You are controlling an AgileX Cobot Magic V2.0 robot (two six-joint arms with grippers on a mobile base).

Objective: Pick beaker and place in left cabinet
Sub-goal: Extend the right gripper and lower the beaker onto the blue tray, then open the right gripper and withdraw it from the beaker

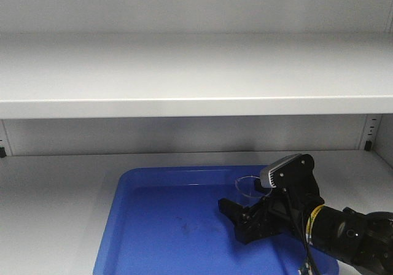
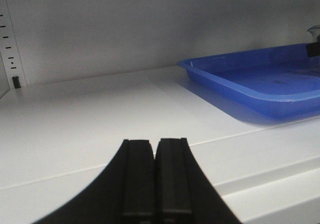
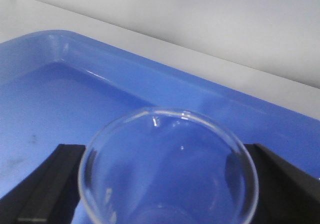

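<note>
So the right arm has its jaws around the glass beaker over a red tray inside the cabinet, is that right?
Nearly. The tray is blue, not red, as the exterior front-facing view shows. The rest holds: the right gripper has its jaws on either side of the glass beaker over that tray inside the cabinet.

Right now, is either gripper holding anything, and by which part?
The right gripper isn't holding anything: its open jaws are around the beaker at the blue tray. The left gripper is shut, empty.

Lab: glass beaker (image 3: pixel 170 169), grey shelved cabinet (image 1: pixel 184 72).
</note>
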